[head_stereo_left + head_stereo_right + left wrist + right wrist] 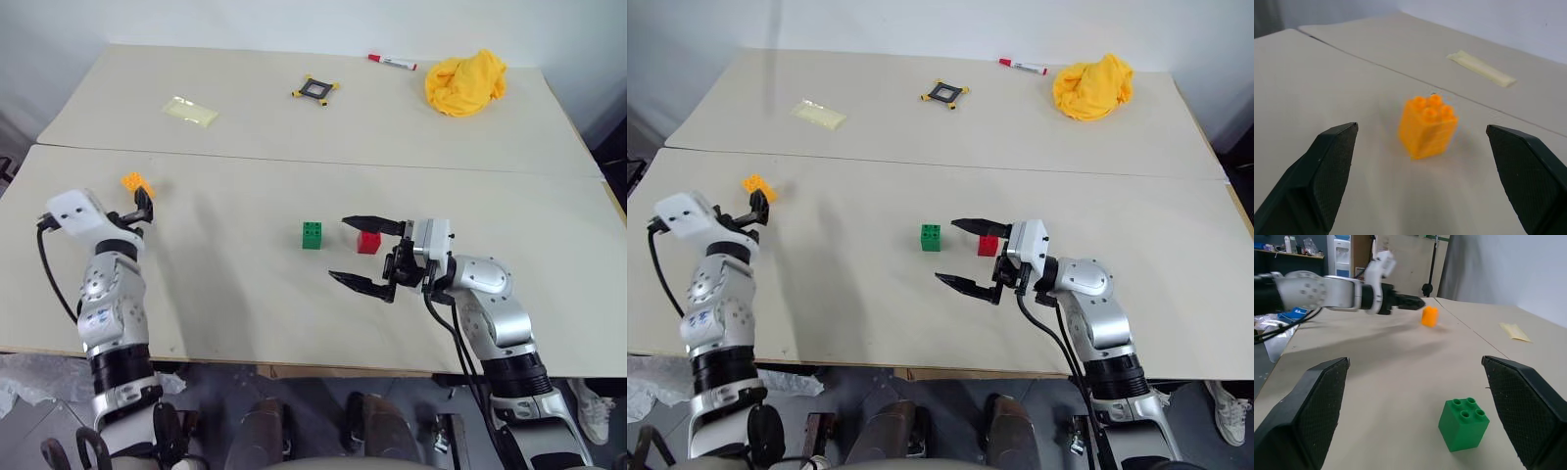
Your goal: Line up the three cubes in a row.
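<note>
Counter (294, 313) surfaces come first: two pale tops meet along a seam that runs across the head views, the near one carrying the cubes and both arms, the far one carrying the loose items. Crumpled yellow cloth (465, 82) sits at the far right of the back counter, with a red marker (392, 63) just to its left near the back edge. Further left lies a black square frame with yellow corners (314, 90), and well left of that a flat pale packet (191, 111).

On the near counter, the right gripper (355, 253) points toward the robot's left with its fingers (372, 224) spread wide and nothing between them. The red cube (368, 241) stands just behind the gap, close beside the far finger but not held. The green cube (312, 235) stands studs up a little to the left of the fingertips, apart from the red one; the right wrist view shows it in front of the open fingers.

The left gripper (1425, 161) is at the left edge of the near counter, fingers (1327, 166) also wide open and empty. The orange-yellow cube (1427, 126) stands upright on the counter just ahead of them, centred in the gap in the left wrist view, untouched and close to the seam. It is well apart from the green and red cubes.
</note>
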